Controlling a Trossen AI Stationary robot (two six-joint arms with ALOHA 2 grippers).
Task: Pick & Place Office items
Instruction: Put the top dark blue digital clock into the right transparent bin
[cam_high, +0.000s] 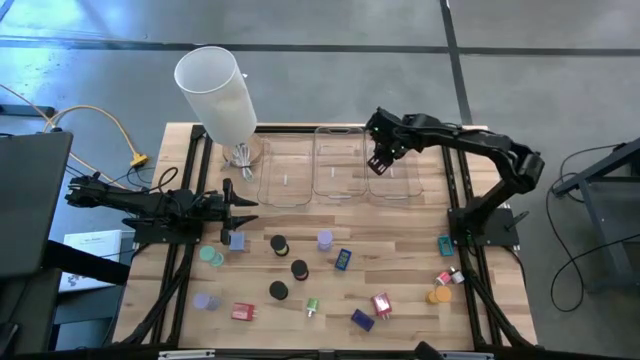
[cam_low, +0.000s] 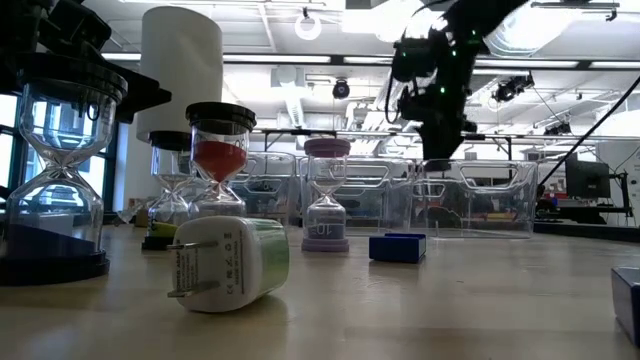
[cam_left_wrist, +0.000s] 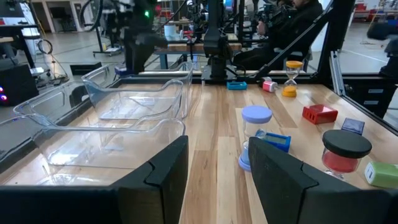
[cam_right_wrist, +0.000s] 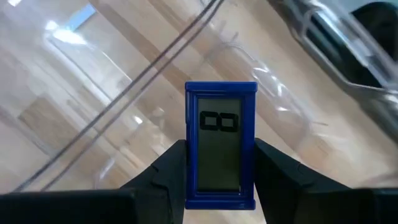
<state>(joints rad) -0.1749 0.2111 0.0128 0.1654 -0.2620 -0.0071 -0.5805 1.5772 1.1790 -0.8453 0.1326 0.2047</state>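
Two dark fingers of the right gripper are clamped on a small blue-framed rectangular digital timer, held above the rightmost clear plastic tray. Left gripper rests partly spread and empty, low over the wooden counter.
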